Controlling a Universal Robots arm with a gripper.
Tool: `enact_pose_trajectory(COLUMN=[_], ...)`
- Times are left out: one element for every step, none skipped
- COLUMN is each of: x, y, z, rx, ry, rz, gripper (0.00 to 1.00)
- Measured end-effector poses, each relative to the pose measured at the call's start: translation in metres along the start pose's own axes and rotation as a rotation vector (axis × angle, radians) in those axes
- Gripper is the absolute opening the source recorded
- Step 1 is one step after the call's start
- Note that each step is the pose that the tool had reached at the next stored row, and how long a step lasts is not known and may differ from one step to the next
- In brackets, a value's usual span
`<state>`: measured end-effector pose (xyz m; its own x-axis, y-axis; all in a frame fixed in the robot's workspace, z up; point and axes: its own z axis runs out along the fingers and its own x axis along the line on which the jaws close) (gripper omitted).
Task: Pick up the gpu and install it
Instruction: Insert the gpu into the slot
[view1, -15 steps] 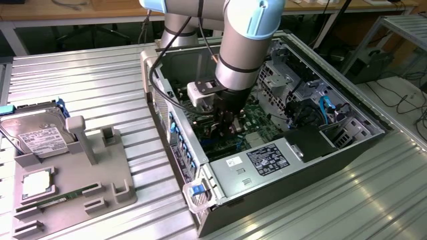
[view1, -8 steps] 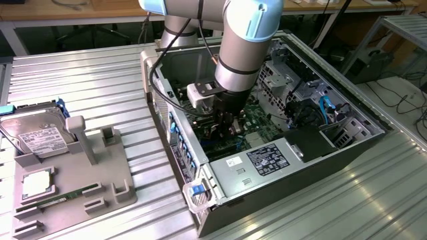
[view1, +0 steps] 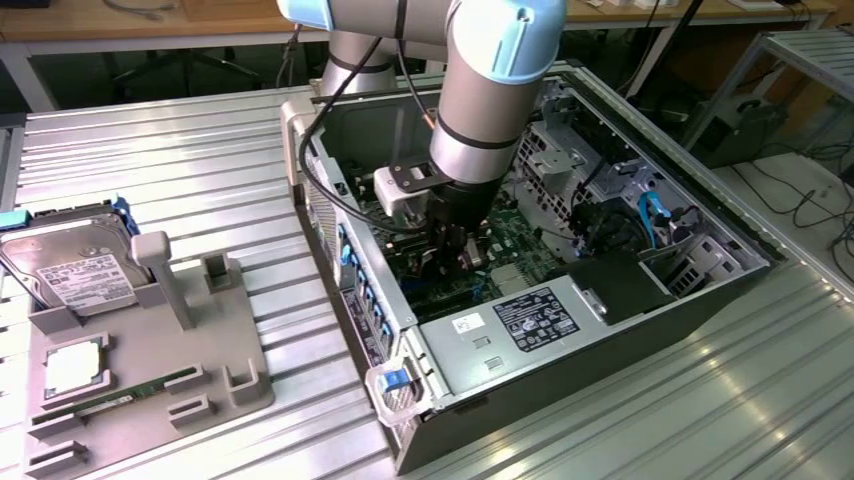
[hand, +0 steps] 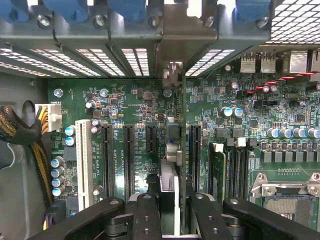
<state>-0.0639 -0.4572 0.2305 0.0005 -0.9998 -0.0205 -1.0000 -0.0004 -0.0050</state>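
Observation:
My gripper (view1: 454, 250) is deep inside the open computer case (view1: 694, 300), low over the green motherboard (hand: 135, 110). Its two black fingers (hand: 146, 215) are shut on the gpu (hand: 172, 150), which I see edge-on in the wrist view as a thin upright card. The card runs from between the fingers to its pale metal bracket (hand: 175, 35), which lies against the rear slot openings of the case. It stands between two long black expansion slots (hand: 129, 155), right at the board. I cannot tell whether it is seated in a slot.
A white slot (hand: 84, 160), capacitors and a braided cable bundle (hand: 25, 135) lie to one side of the card; memory slots (hand: 235, 170) and the CPU socket (hand: 292, 200) lie to the other. Outside the case, a grey fixture (view1: 200, 360) holds a hard drive (view1: 74, 270) and a memory stick (view1: 127, 392).

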Motion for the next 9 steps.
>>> enact_pose_trajectory(x=[0.0,0.0,0.0,0.0,0.0,0.0,0.0,0.0002,0.0002], y=[0.0,0.0,0.0,0.0,0.0,0.0,0.0,0.0,0.0001], z=[0.0,0.0,0.0,0.0,0.0,0.0,0.0009,0.0023,0.0041], rx=[0.0,0.0,0.0,0.0,0.0,0.0,-0.0001,-0.0002,-0.0001], ry=[0.0,0.0,0.0,0.0,0.0,0.0,0.0001,0.0007,0.0006], rz=[0.0,0.0,0.0,0.0,0.0,0.0,0.0,0.0,0.0], gripper=[0.28,0.28,0.28,0.28,0.28,0.28,0.28,0.28,0.28])
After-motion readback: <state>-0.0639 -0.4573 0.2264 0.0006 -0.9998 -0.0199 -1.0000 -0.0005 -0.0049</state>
